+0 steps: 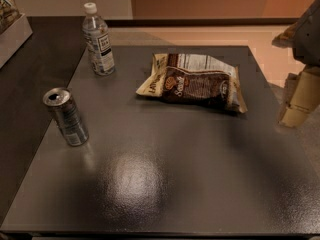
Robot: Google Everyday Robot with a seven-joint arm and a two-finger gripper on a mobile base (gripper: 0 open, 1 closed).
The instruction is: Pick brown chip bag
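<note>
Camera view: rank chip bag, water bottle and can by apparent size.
1. brown chip bag, clearly largest
2. water bottle, slightly taller than the can
3. can, though nearer the camera, so unsure
The gripper hangs at the view's right edge.

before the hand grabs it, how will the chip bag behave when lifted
Probably floppy: the chip bag is crinkled, so it should dent and sag. Likely light: it looks puffed. Lying flat, it shouldn't roll. The hand is at the right edge.
</note>
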